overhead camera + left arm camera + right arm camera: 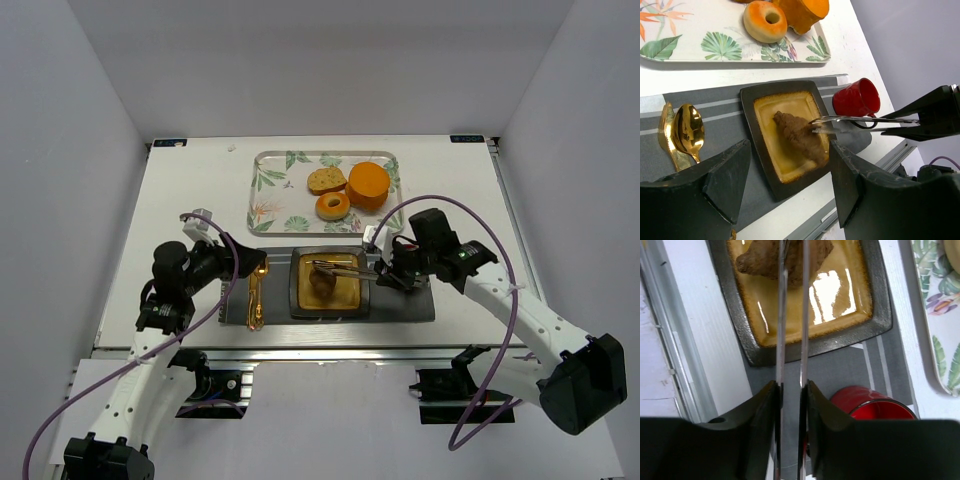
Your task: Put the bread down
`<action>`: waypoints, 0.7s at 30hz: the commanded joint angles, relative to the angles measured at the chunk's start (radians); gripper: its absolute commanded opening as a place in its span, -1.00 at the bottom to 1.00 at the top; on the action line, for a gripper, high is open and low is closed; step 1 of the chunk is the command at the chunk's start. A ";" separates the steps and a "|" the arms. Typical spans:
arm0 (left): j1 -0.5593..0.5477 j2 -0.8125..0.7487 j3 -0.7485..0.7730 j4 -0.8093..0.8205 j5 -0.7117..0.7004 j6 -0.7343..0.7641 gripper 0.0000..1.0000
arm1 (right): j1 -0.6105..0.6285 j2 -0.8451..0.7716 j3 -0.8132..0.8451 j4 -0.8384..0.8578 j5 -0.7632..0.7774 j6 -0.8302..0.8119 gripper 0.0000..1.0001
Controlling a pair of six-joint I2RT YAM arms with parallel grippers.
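The bread, a small dark brown ridged pastry, lies in the square yellow-glazed plate on the grey placemat. My right gripper is shut on a pair of metal tongs. The tong tips reach the bread from the right. In the right wrist view my gripper clamps the two tong arms, which run over the bread. I cannot tell whether the tips pinch it. My left gripper is open and empty, just left of the plate.
A red cup stands right of the plate, under the tongs. A gold spoon and fork lie left of it. The leaf-print tray behind holds a bread slice, a donut and an orange block.
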State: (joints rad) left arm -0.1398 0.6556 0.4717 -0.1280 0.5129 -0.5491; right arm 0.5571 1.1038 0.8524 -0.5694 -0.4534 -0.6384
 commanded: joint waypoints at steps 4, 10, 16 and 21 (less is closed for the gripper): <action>-0.004 -0.056 0.001 -0.027 -0.005 -0.002 0.46 | 0.013 -0.015 0.013 -0.007 -0.056 -0.020 -0.13; -0.004 -0.071 0.001 -0.039 -0.008 -0.003 0.46 | 0.013 -0.044 0.030 -0.009 -0.070 0.002 -0.08; -0.004 -0.062 0.005 -0.028 -0.004 -0.002 0.46 | 0.013 -0.085 0.072 0.006 -0.088 0.035 -0.12; -0.004 -0.062 0.007 -0.027 -0.002 -0.003 0.46 | 0.010 -0.105 0.086 0.031 -0.077 0.080 -0.14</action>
State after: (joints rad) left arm -0.1398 0.5949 0.4717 -0.1577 0.5117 -0.5503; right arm 0.5659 1.0222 0.8906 -0.5770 -0.5083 -0.6014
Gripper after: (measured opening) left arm 0.731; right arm 0.436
